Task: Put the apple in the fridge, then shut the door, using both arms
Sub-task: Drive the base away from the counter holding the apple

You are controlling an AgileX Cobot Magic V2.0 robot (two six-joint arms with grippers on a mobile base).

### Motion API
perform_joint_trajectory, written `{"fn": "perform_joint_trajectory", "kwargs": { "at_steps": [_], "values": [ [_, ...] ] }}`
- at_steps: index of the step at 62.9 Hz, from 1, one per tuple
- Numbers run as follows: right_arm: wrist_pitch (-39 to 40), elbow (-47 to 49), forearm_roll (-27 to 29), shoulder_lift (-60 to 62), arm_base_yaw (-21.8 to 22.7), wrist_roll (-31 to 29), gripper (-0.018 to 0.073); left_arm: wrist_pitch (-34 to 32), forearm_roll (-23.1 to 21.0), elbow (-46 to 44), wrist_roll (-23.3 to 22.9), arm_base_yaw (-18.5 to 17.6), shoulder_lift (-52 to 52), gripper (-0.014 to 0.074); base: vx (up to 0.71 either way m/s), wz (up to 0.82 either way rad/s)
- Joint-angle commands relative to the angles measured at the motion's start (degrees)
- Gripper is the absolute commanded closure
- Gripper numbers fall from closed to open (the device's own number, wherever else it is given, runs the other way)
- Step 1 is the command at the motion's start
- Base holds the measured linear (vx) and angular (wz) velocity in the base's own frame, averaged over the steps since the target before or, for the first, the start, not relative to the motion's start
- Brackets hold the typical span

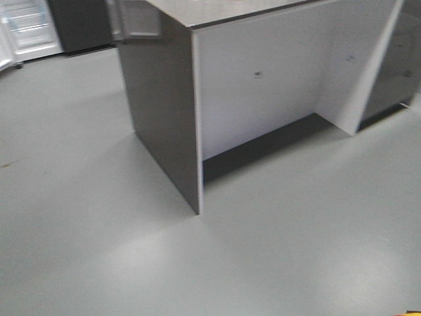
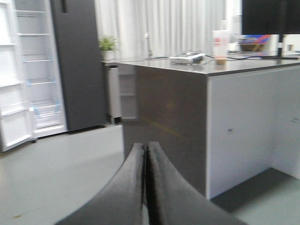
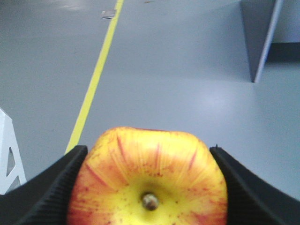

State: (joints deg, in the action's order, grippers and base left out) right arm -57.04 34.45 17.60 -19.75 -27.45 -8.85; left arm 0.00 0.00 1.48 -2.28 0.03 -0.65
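Note:
In the right wrist view the apple (image 3: 150,176), red-streaked with a yellow patch round its stem, fills the lower middle. My right gripper (image 3: 147,151) is shut on it, one black finger pressed against each side, above grey floor. My left gripper (image 2: 146,147) is shut with nothing in it, its two dark fingers pressed together and pointing at a counter corner. The fridge (image 2: 77,65) stands far left, dark grey, with white inside and glass shelves (image 2: 41,70) exposed. Its door (image 2: 9,98) hangs open at the left edge, and the fridge (image 1: 29,29) also shows top left in the front view.
A grey-topped counter unit (image 1: 263,85) with dark side and white front panels stands close ahead; a cup (image 2: 220,44) and other items sit on top. A yellow floor line (image 3: 96,77) runs ahead of the right gripper, with a white frame (image 3: 7,161) at its left.

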Motion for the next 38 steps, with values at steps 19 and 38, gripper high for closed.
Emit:
{"fn": "perform_joint_trajectory", "kwargs": {
  "at_steps": [19,38],
  "values": [
    [3.99,1.68,1.16,-0.51,-0.06,0.00,0.0186,-4.41,0.00,1.21,-0.68,0.15,-0.77,0.0603,0.03,0.54],
    [3.99,1.68,1.16,-0.51,-0.06,0.00,0.0186,-4.41,0.00,1.21,-0.68,0.15,-0.77,0.0603,0.06,0.43]
  ]
}}
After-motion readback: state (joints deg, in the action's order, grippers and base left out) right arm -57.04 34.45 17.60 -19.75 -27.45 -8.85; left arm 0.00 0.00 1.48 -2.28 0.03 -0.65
